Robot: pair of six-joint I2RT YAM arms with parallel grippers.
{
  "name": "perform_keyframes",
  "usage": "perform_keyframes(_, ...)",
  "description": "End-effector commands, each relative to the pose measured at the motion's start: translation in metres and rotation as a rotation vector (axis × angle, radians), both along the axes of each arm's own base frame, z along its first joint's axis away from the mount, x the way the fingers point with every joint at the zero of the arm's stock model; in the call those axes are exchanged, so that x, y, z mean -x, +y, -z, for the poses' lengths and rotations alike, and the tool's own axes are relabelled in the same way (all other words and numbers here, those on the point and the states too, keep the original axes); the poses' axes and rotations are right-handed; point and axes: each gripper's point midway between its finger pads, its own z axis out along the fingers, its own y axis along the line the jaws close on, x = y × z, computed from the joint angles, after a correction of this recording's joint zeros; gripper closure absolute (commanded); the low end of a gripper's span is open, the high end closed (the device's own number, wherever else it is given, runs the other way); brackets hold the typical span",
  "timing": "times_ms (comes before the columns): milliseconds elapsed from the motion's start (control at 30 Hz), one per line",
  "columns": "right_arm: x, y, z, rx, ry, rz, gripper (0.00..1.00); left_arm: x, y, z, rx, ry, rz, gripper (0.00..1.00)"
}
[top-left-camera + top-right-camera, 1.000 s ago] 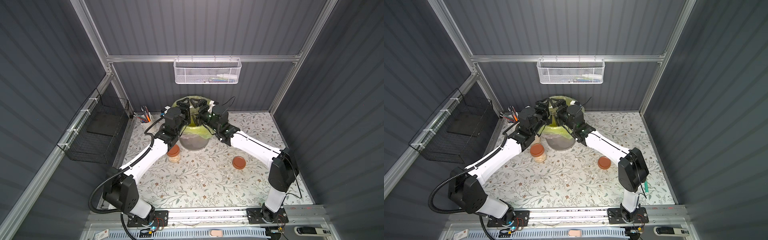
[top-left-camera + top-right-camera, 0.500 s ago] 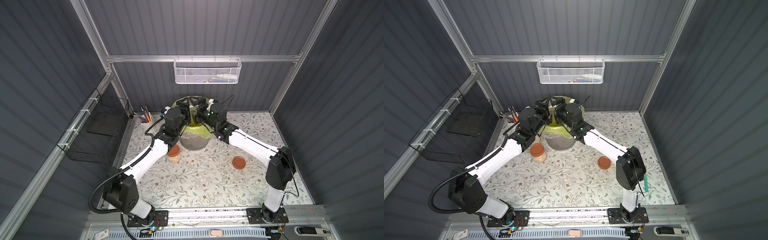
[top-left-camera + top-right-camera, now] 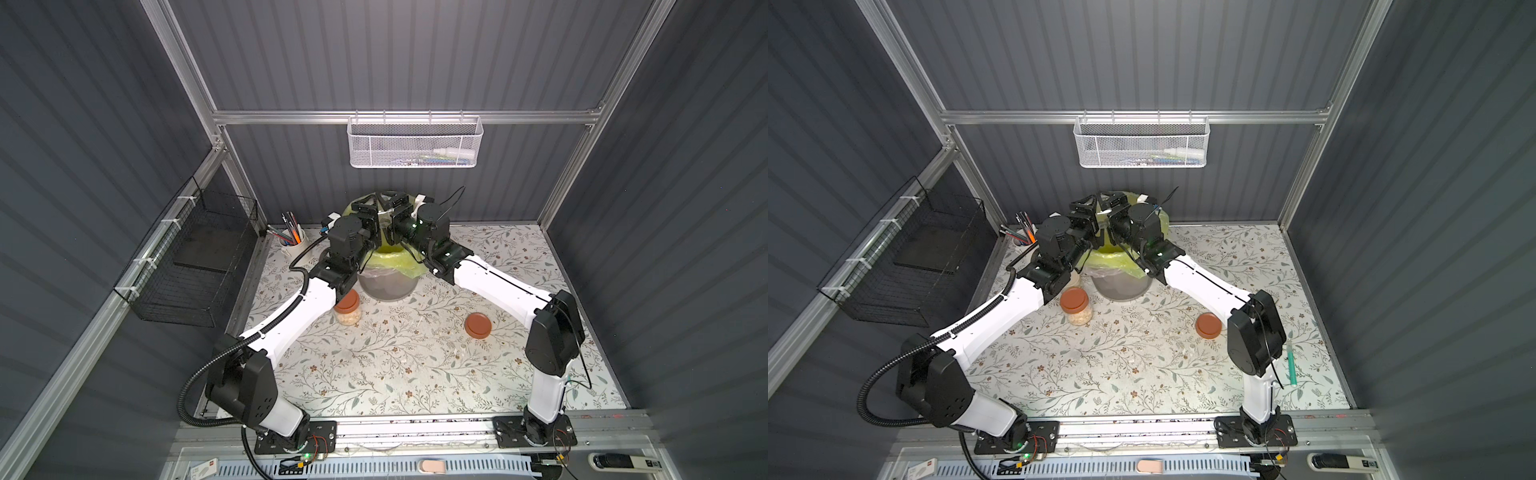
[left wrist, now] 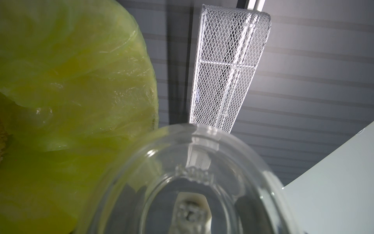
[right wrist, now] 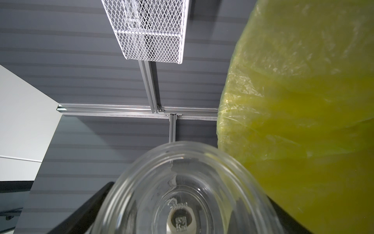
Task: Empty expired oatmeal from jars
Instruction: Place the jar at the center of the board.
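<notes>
Bin [image 3: 388,286]: grey, lined with a yellow-green bag [image 3: 401,259], standing at the middle of the worktop's [image 3: 395,374] back edge. Both arms reach in from the front corners and meet above the bin's mouth. In both top views the left gripper [image 3: 374,201] and right gripper [image 3: 400,203] are almost tip to tip.

Left gripper: closed on an open jar [image 4: 192,182] of clear glass. The jar fills the near part of the left wrist view beside the bag and looks empty. The fingers themselves are hidden there.

Right gripper: dark fingers [image 5: 89,204] flank a clear jar [image 5: 182,192], lidless and also empty-looking, seen next to the bag. Whether the fingers press on the glass or stand just off it cannot be told. This is the same jar as the left one.

Oatmeal [image 3: 349,320]: pale flakes in the lower part of a lidded jar [image 3: 348,315]. The jar stands upright under its terracotta lid [image 3: 347,300], just in front of the bin toward the left, partly under the left forearm.

Loose lid [image 3: 478,325]: terracotta, flat on the worktop right of centre, near the right arm's elbow and well apart from the bin.

Pen cup [image 3: 293,245]: white, at the back left corner.

Mesh basket [image 3: 413,141]: white, on the back wall above the bin.

Wire basket [image 3: 195,257]: black, on the left wall.
</notes>
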Motion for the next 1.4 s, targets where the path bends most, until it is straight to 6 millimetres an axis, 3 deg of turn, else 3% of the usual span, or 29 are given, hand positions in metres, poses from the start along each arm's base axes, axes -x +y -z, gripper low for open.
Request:
perform_keyframes(0,0.003,0.009,-0.016,-0.017,-0.057,-0.023,0.08,0.01,-0.014,-0.016,0.048,-0.047,0.062,0.53)
perform_keyframes(233,-0.001,0.006,-0.015,-0.003,-0.079,0.005,0.31,0.01,-0.017,-0.009,0.057,-0.037,0.074,0.5)
perform_keyframes(400,0.0,0.006,-0.019,0.015,-0.106,0.004,0.42,0.009,-0.018,-0.001,0.063,-0.035,0.083,0.19)
perform_keyframes(667,0.003,-0.011,-0.035,0.041,-0.148,0.063,0.51,0.012,-0.001,0.003,-0.003,-0.031,0.018,0.0)
perform_keyframes(1000,0.003,-0.015,-0.048,0.035,-0.18,0.059,0.54,0.007,0.016,0.0,-0.012,-0.048,-0.003,0.0)
perform_keyframes(1367,-0.001,-0.036,-0.063,0.035,-0.213,0.081,0.54,-0.007,0.003,-0.014,-0.028,-0.094,0.098,0.0)
